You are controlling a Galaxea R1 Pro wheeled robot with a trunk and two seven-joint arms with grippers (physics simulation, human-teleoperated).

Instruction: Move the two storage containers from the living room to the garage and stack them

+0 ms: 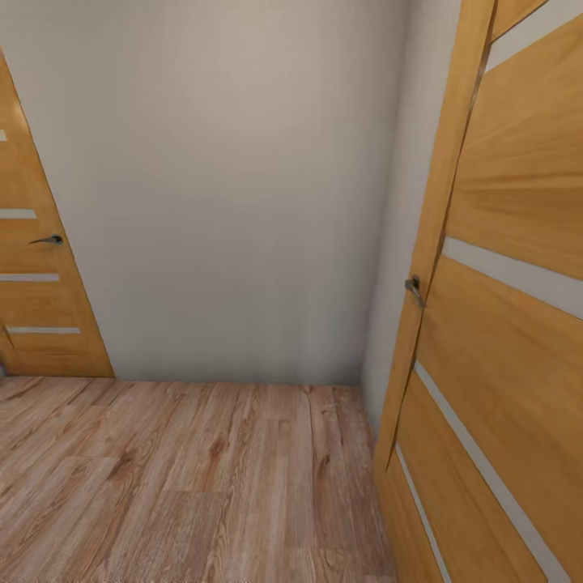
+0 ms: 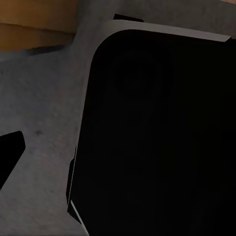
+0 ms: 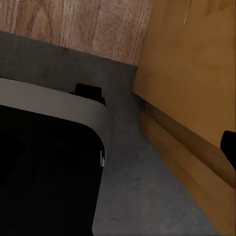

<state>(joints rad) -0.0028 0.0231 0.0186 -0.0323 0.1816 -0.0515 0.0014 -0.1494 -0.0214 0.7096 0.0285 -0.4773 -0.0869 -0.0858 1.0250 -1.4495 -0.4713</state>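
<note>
Right end effector (image 3: 230, 147) near grainy wooden door (image 3: 196, 64)

Left wrist camera looking down at the robot's base

A black rounded panel (image 2: 157, 137) is lying over grey speckled floor (image 2: 44, 113), with a wooden strip (image 2: 34, 24) running beyond.

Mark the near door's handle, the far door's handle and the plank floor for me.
near door's handle (image 1: 414, 288), head view, on the metal lever at the door's edge.
far door's handle (image 1: 48, 240), head view, on the dark lever.
plank floor (image 1: 202, 478), head view, on bare boards.
</note>
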